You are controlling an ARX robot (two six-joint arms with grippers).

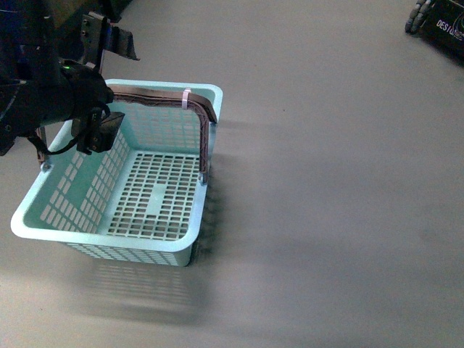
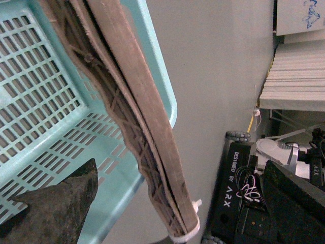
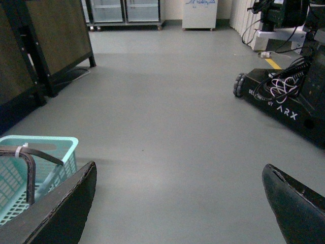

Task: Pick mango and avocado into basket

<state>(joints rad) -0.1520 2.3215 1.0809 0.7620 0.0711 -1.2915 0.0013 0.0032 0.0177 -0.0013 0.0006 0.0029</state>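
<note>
Two grippers were in play, and both stood wide open with nothing held between the fingers. Your left gripper (image 1: pixel 116 40) hung at about 10 o'clock in the front view, over the far left corner of the basket (image 1: pixel 101 238). That teal basket sat on the grey floor (image 1: pixel 341 203) at roughly 8 o'clock of the same view. From your left gripper, its slotted bottom lay at about 6 o'clock, lower than the fingers.

The brown handle (image 1: pixel 156 94) lay along the far rim and bent down the right wall to its pivot, with a white tie (image 1: pixel 186 98) near the bend. Through the left wrist camera you had that handle running just ahead of the spread fingers (image 2: pixel 56 208). Whether a finger touched the basket could not be told.

Your right gripper (image 3: pixel 179 168) was outside the front view. Its wrist camera showed a corner of the basket beyond one finger, well apart, and grey floor ahead.

Around you stood a black ARX mobile base (image 3: pixel 289 101) with loose cables and dark wood-panelled furniture (image 3: pixel 51 35) on black legs. Glass-door fridges (image 3: pixel 124 10) and a white cabinet (image 3: pixel 200 12) stood by the far wall.
</note>
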